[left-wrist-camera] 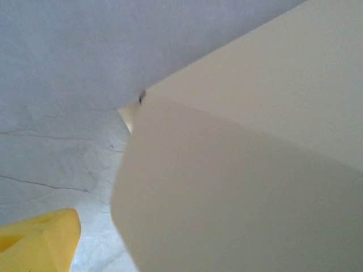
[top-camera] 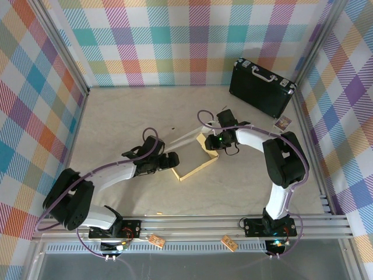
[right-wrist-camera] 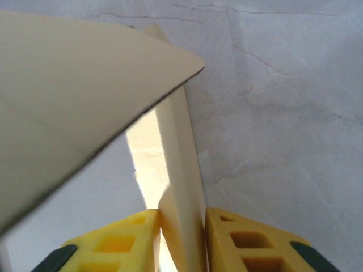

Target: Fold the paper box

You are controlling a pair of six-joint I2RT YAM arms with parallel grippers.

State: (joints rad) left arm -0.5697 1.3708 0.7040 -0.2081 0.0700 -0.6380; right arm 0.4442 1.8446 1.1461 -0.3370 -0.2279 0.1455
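Yellow-fingered left end effector (top-camera: 171,160) sits at the near-left edge of the paper box (top-camera: 195,164), which lies partly folded at mid-desk (top-camera: 116,116); it is open and holds nothing. Right end effector (right-wrist-camera: 181,221) clenches an upright box wall. Black briefcase (top-camera: 262,87) stands beyond, far right.

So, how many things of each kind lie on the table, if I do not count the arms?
paper box: 1
black briefcase: 1
small card: 1
Total: 3
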